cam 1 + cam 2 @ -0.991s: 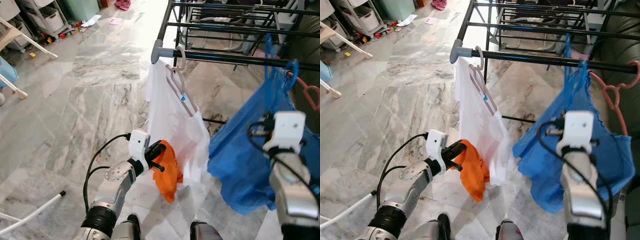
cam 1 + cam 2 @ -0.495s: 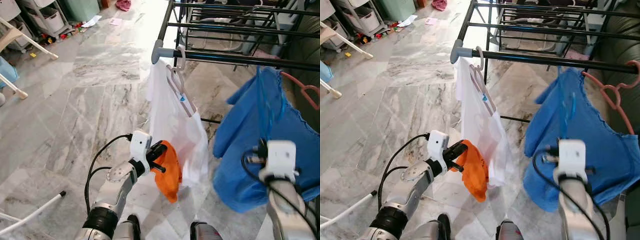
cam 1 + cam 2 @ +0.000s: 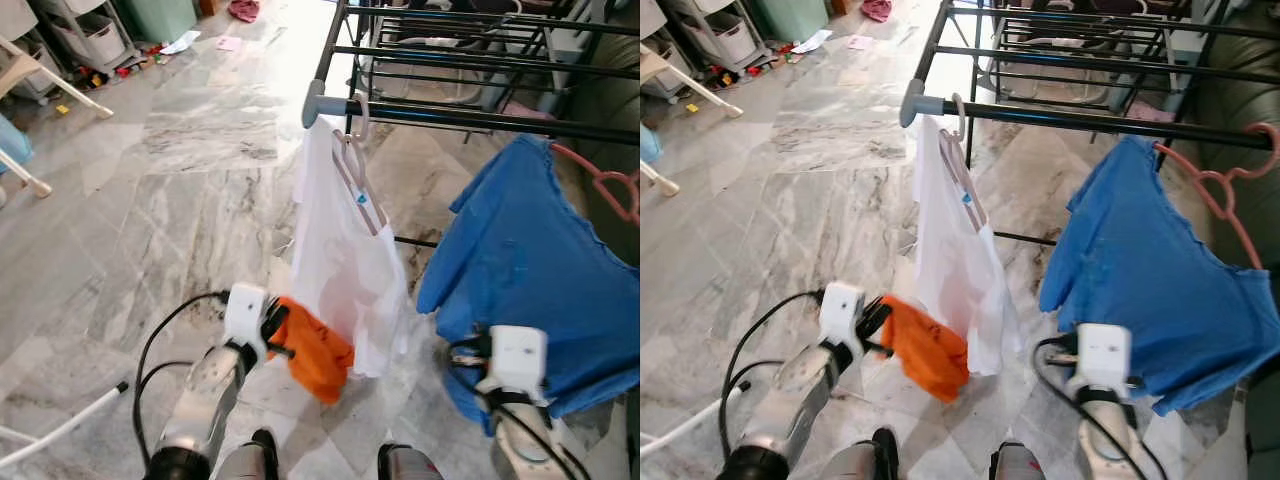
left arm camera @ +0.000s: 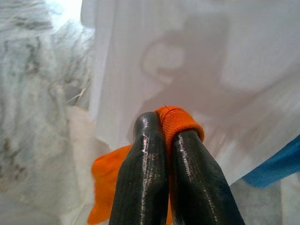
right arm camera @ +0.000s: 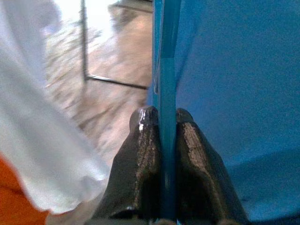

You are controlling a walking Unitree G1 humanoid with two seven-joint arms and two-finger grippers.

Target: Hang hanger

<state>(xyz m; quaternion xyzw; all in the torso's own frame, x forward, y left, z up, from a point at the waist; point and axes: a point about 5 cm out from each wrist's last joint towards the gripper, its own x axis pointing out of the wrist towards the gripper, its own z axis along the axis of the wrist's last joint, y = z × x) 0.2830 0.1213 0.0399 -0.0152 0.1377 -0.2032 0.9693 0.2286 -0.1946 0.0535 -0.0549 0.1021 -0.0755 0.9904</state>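
Head views: black drying rack stands ahead over the marble floor, its near rail running left to right. A white garment hangs from a white hanger hooked near the rail's grey left end cap. To its right hangs a blue shirt, draped wide and low. At the far right, a pink hanger is hooked on the rail, touching the shirt's upper edge.

Left arm low at near left; left gripper holds an orange cloth just in front of the white garment's hem. Right arm at near right, its white wrist block in front of the lower part of the blue shirt; fingers hidden in the head views.

Wrist views add the finger detail. Left wrist view: both black fingers pressed together, clenched on a fold of the orange cloth, white garment close behind. Right wrist view: right gripper grasping a blue hanger, a thin blue bar that runs straight between the two fingertips and on away from them, lying against the blue shirt. The bar is held deep between the fingers. Its hook cannot be made out in any view, so whether it sits on the rail cannot be told.
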